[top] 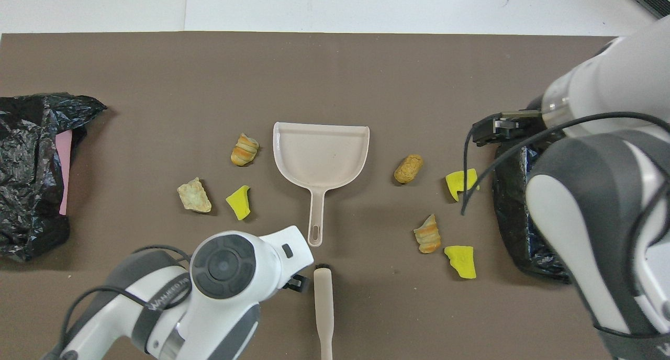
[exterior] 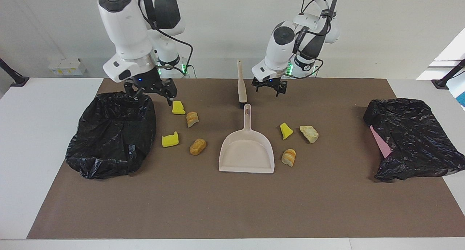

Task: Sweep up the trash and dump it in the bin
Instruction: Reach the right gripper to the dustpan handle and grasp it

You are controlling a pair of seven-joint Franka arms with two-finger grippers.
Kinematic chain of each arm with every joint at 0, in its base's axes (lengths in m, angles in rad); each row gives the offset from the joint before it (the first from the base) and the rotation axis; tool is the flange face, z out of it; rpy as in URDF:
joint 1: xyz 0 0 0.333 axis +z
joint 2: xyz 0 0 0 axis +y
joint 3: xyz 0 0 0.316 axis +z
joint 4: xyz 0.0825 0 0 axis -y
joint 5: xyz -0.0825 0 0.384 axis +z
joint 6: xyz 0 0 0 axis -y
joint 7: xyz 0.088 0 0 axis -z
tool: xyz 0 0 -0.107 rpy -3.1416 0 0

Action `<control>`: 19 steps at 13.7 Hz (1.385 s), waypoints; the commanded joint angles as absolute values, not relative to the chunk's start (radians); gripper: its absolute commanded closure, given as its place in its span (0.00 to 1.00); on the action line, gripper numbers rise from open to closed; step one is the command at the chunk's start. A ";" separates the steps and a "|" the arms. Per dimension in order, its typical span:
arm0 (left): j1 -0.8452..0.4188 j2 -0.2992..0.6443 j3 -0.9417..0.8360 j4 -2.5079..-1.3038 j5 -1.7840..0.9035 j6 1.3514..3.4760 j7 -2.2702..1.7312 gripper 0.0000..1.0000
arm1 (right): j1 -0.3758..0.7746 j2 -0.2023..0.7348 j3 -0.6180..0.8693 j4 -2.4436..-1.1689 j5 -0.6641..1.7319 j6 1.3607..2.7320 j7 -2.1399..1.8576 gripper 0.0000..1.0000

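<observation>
We count two arms, two black bags, one dustpan, one brush and seven bits of trash (exterior: 198, 146). All of it sits on a brown mat (exterior: 232, 206) on the white bench (exterior: 36, 152).

We start at the right arm's end of the bench. There the first black bag (exterior: 112, 133) lies open, like a bin. The right arm (exterior: 127, 28) hangs its jaws over the bag's rim that is farthest from the robots, just beside a yellow chunk (exterior: 178, 107). The jaws are wide and hold nothing.

Next come four bits of trash, beside the bag. Two are yellow sponge: that chunk and a second yellow chunk (exterior: 170, 140), nearer to the robots. Two are brown bread lumps, one striped (exterior: 192, 119) and one round.

In the middle lies the dustpan (exterior: 246, 152). Its handle points at the robots. The brush (exterior: 241, 84) lies nearer to the robots, in line with the dustpan, and its dark end is just beside the handle's tip.

The left arm (exterior: 281, 46) hangs its jaws over the mat, just beside the brush. They are wide too and hold nothing.

Then come three more bits: one yellow wedge (exterior: 286, 130), one pale lump (exterior: 309, 133) and one striped bread roll (exterior: 288, 157).

So we have three yellow bits and four bread bits, and all seven lie on the mat.

Last, at the left arm's end, is the second black bag (exterior: 414, 139), with a pink strip (exterior: 379, 141) showing at its edge.
</observation>
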State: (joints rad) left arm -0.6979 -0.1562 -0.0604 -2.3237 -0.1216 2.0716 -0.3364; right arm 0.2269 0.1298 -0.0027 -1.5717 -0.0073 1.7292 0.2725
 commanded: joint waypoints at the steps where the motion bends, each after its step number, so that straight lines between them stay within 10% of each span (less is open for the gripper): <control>1: -0.837 -0.251 -0.040 -2.431 -0.132 2.129 -0.463 0.00 | 0.267 0.159 -0.002 -1.600 -0.009 1.793 0.339 0.00; 10: -1.115 -0.245 -0.040 -2.559 -0.146 2.319 -0.769 0.00 | 0.425 0.225 -0.002 -1.740 0.001 1.988 0.526 0.00; 16: -1.149 -0.183 -0.040 -2.566 -0.147 2.370 -0.805 0.00 | 0.604 0.423 -0.002 -1.589 -0.008 2.020 0.693 0.00; 19: -1.149 -0.158 -0.038 -2.563 -0.147 2.404 -0.828 0.27 | 0.664 0.497 -0.002 -1.522 -0.006 2.020 0.755 0.00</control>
State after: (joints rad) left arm -1.1214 -0.1656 -0.0591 -2.5517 -0.1388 2.3754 -0.8089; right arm 0.6475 0.4406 0.0015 -1.5900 -0.0071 2.0205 0.7252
